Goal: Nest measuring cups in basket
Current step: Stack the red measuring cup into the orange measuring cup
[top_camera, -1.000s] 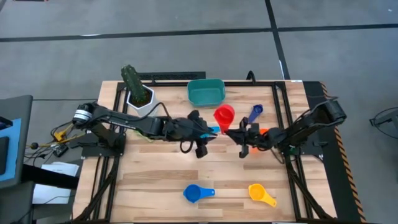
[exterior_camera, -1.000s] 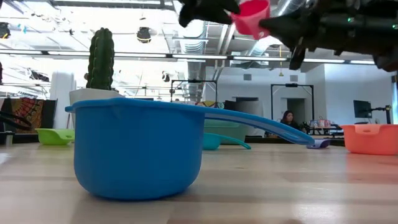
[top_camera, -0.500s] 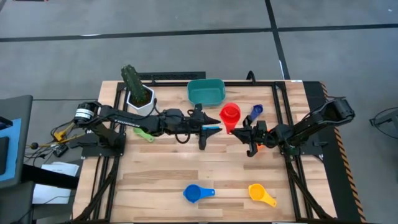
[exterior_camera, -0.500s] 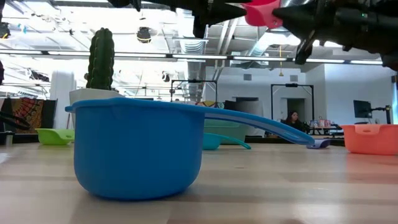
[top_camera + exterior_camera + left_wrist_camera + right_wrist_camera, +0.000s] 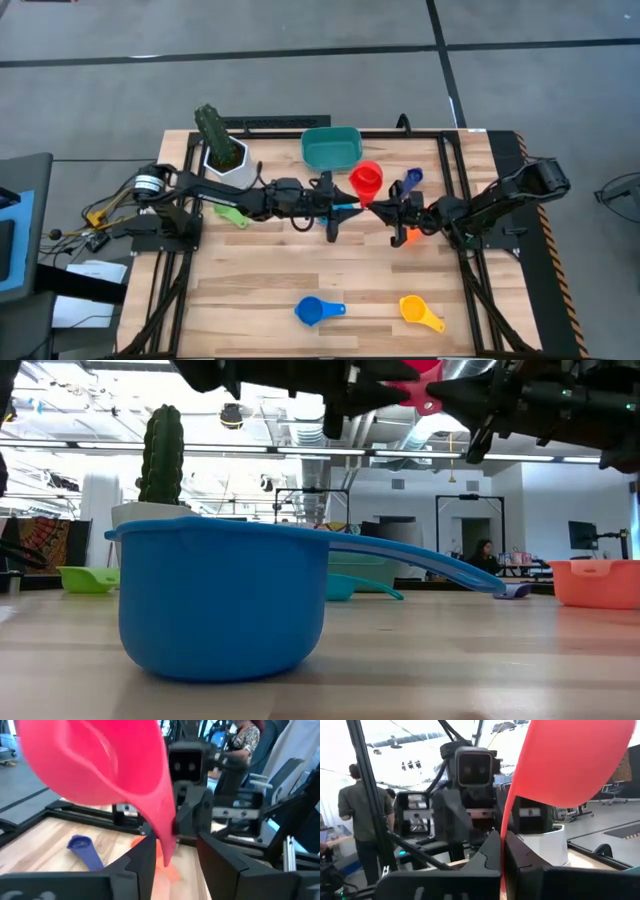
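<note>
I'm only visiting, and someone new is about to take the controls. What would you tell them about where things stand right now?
Right gripper: shut on the handle of the red cup, holding it in the air just beside the basket.
Left gripper: open, with its fingers either side of that same handle and not clamping it.
On the table: blue cup, yellow cup, dark blue cup, green cup, orange cup.
Done: nothing yet, and the basket looks empty.
Left: put the red cup in the basket, then nest the others.
</note>
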